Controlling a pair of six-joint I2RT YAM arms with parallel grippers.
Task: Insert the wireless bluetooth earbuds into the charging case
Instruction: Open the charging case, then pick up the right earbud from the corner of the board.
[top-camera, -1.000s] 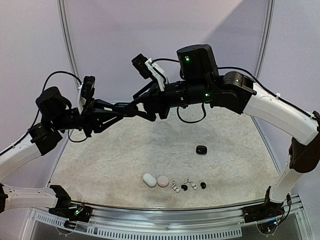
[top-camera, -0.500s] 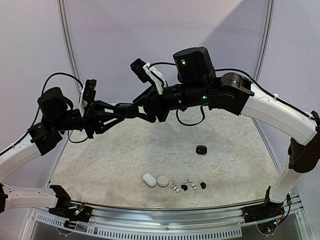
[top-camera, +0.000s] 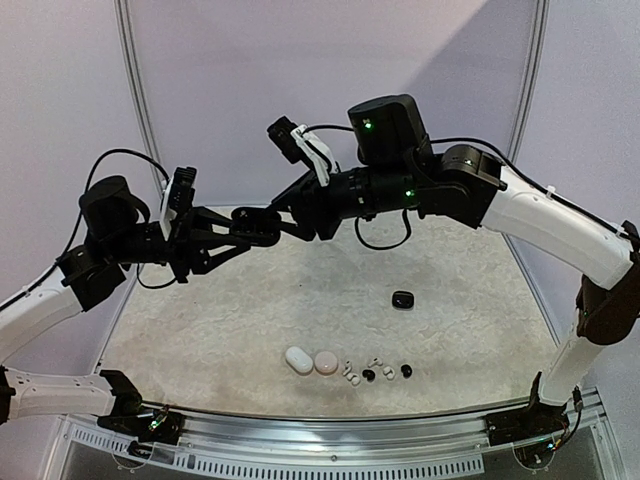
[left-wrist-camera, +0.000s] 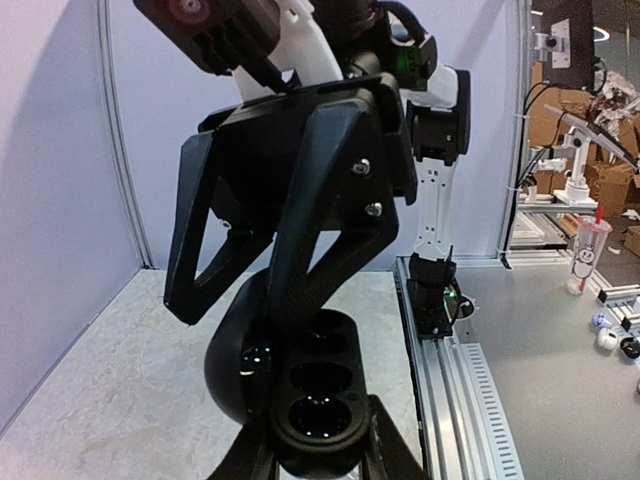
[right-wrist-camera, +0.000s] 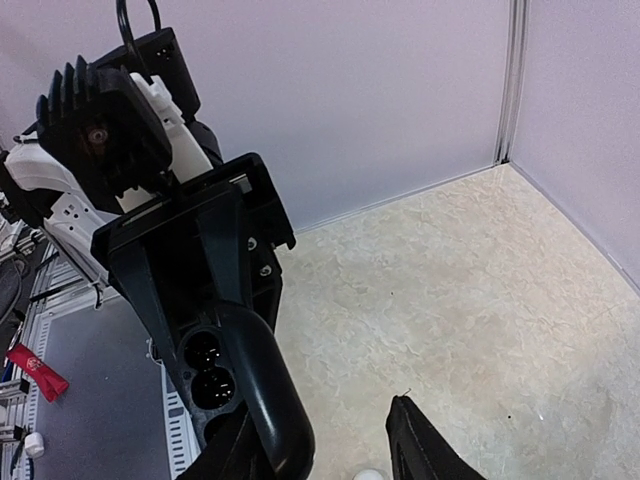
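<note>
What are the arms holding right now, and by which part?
The left gripper clamps the glossy black open charging case by the sides of its base. The right gripper straddles its lid, one finger not yet touching.

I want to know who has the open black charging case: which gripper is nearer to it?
Left. The left gripper is shut on the case, holding it up by its base. The right gripper faces it from the other side, jaws open astride the lid.

Four cases (top-camera: 298, 360), six earbuds (top-camera: 388, 372)
</note>
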